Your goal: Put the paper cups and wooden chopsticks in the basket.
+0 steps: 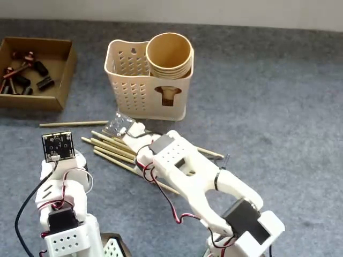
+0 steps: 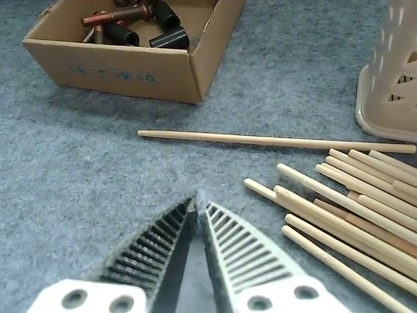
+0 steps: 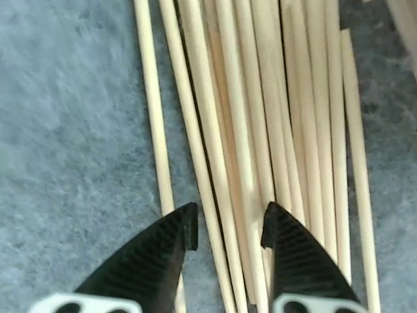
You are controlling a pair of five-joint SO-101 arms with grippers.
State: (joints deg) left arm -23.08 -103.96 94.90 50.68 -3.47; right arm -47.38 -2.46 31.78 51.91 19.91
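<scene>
Judging the cup step done, we see paper cups stacked in the basket, wooden chopsticks lying on the grey carpet near it, right pincer parted over the pile, left pincer closed nearby; next we need to lower and clamp sticks.

paper cups: tan, nested in a stack, upright in the basket's right end
basket: cream perforated plastic, standing upright
wooden chopsticks: pale loose bundle, lying flat near the basket
lone chopstick: flat, apart from the bundle
</scene>
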